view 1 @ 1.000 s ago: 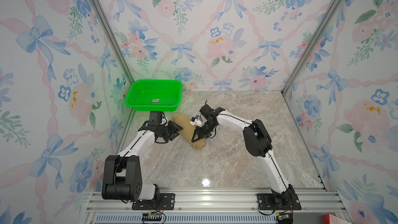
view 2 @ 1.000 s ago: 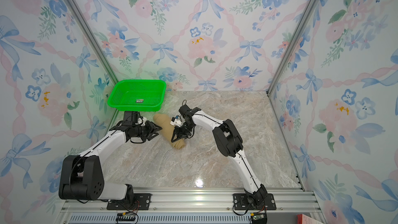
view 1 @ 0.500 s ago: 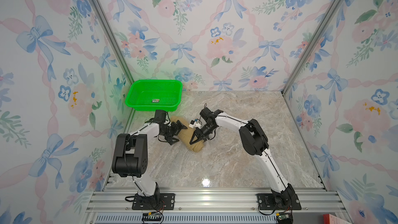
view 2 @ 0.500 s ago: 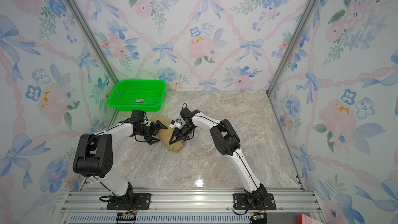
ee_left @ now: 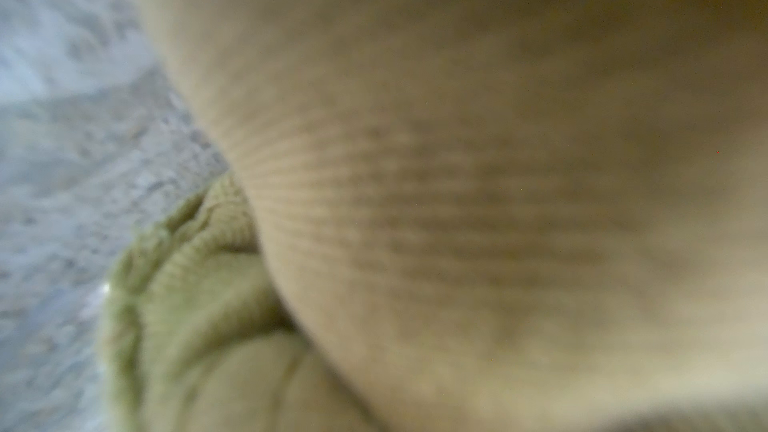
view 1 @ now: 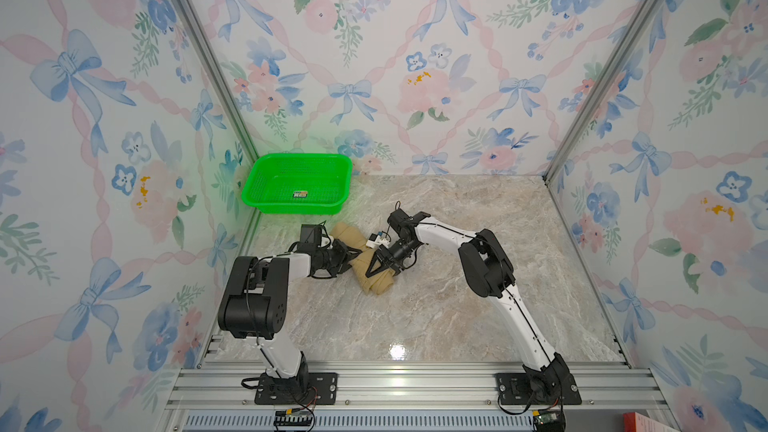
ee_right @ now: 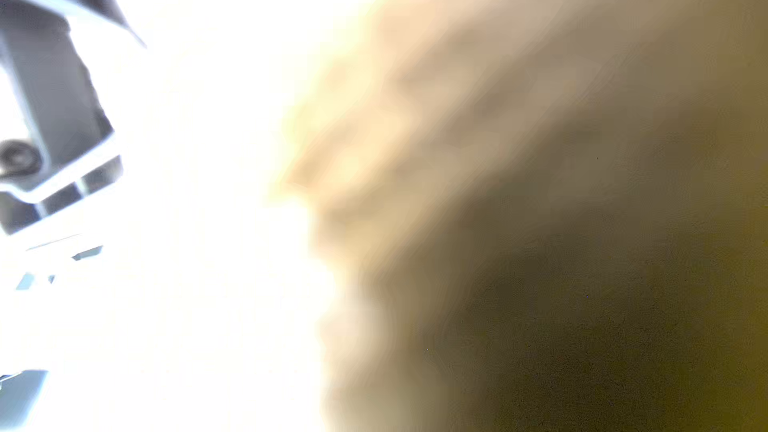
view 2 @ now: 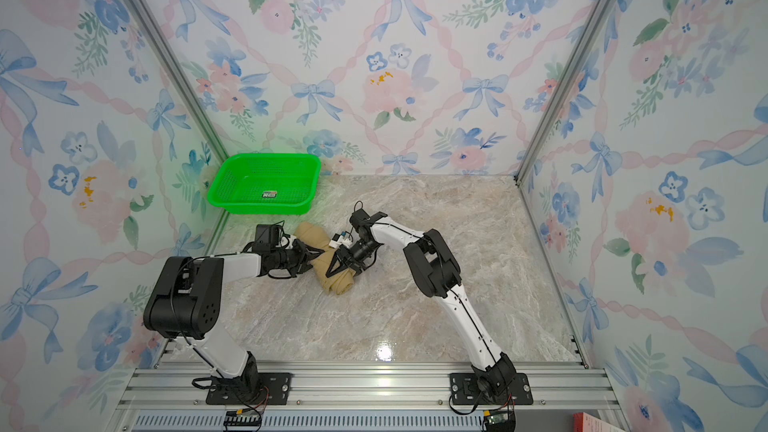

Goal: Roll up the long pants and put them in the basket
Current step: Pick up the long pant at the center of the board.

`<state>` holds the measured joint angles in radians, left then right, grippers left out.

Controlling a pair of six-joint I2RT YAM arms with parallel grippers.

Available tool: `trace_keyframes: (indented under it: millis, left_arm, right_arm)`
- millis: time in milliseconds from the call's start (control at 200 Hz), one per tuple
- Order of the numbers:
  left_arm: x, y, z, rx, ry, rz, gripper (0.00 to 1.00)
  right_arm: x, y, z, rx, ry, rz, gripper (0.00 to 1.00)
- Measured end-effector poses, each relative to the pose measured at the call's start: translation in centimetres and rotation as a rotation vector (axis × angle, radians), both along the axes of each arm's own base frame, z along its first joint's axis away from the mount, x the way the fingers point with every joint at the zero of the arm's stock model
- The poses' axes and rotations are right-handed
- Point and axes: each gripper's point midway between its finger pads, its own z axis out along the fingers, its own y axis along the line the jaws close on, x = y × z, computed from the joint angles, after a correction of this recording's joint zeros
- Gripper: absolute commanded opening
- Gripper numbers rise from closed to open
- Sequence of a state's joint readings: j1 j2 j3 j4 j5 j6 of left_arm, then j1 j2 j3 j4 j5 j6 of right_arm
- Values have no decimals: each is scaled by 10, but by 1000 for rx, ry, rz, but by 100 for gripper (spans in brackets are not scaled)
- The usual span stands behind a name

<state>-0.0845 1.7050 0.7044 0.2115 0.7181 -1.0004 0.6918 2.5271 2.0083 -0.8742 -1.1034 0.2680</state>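
The long pants (view 1: 376, 282) (view 2: 338, 283) are seen as a tan, rolled bundle lying on the marble tabletop (view 1: 457, 305), toward 10 o'clock from the table's middle. The bundle's long axis is set from about 11 o'clock to 5 o'clock, and its 5 o'clock end is left uncovered in both top views.

In the left wrist view ribbed tan cloth (ee_left: 457, 201) is shown very close and blurred, with folded layers beside it and a strip of marble at the edge. In the right wrist view blurred tan cloth (ee_right: 540, 201) against glare, and dark and grey hardware at the left edge, can be made out.

The left gripper (view 1: 351, 259) (view 2: 311, 258) is laid against the bundle at its 9 o'clock side, touching the cloth. Whether its jaws are apart or closed on a fold cannot be told. The right gripper (view 1: 376, 265) (view 2: 336, 263) is placed on the bundle from the 3 o'clock side. Its jaws are seen spread apart in a wedge over the cloth, with nothing clamped between them.

A green mesh basket (view 1: 291, 209) (view 2: 257, 209) is set near the bundle at its 11 o'clock, in the table's far corner. A small label (view 1: 300, 194) is seen on its floor.
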Motion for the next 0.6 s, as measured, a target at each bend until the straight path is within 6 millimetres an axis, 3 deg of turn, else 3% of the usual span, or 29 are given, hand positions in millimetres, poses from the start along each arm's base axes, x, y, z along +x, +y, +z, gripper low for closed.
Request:
trace_keyframes:
  millis: [85, 140, 270, 350, 530, 600]
  left_arm:
    - [0, -4, 4, 18, -46, -3, 0]
    - [1, -7, 9, 39, -69, -5, 0]
    - [-2, -6, 41, 114, -155, -12, 0]
    - [7, 1, 87, 161, -289, 4, 0]
    - [47, 25, 218, 190, -652, 108, 0]
    - [62, 34, 254, 193, -756, 152, 0]
  right_arm:
    - [-1, -2, 13, -43, -93, 3, 100]
    - [-1, -9, 9, -129, -193, 5, 100]
    - [3, -51, 5, -357, -400, -16, 100]
    - [14, -84, 30, -443, -532, -76, 100]
    - [70, -174, 134, -460, -778, -416, 100]
    - [88, -205, 153, -457, -808, -527, 100]
